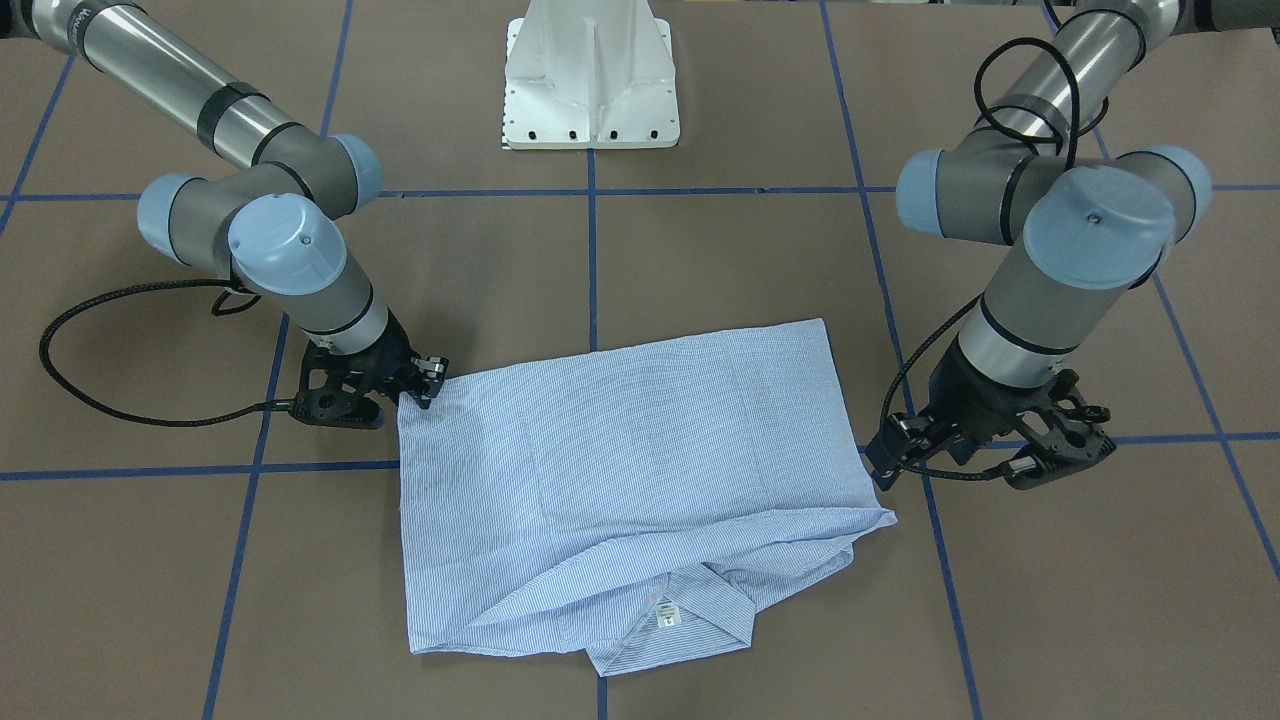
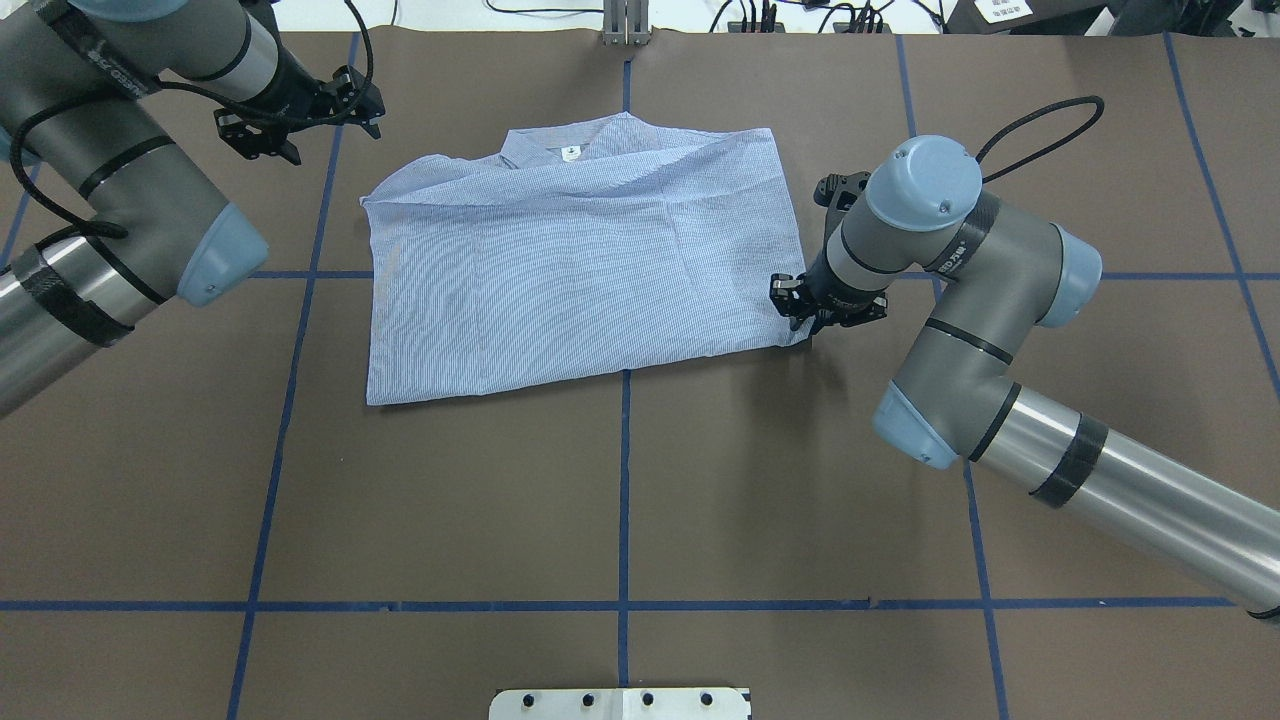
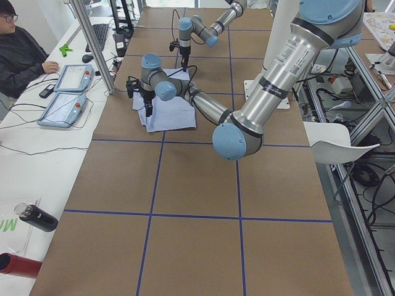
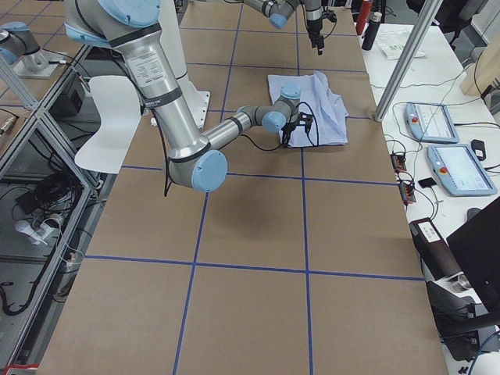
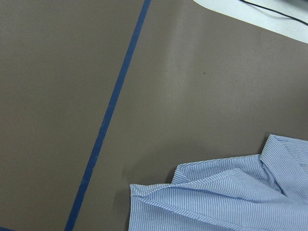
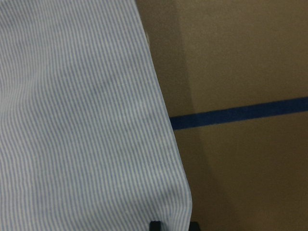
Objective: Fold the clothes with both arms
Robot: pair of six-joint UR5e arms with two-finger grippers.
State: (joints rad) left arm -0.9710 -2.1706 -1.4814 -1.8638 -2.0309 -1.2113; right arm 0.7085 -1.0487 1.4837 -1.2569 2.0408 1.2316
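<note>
The right pincer sits low at one corner of the shirt, the corner on the robot's side, and the rest of the cloth spreads away from its tips. In the right wrist view two dark fingertips show a little apart at the bottom edge with the cloth's corner between them. I cannot tell whether they press it.

The shirt lies folded flat on the brown desk, back up, with its collar at the edge farthest from the robot's base.

The left pincer hangs just beside the opposite side of the shirt, near the folded shoulder corner but apart from it, with nothing seen in it. Its jaws stand wide open. Its wrist camera looks down on that corner and on a blue tape line on the desk.
</note>
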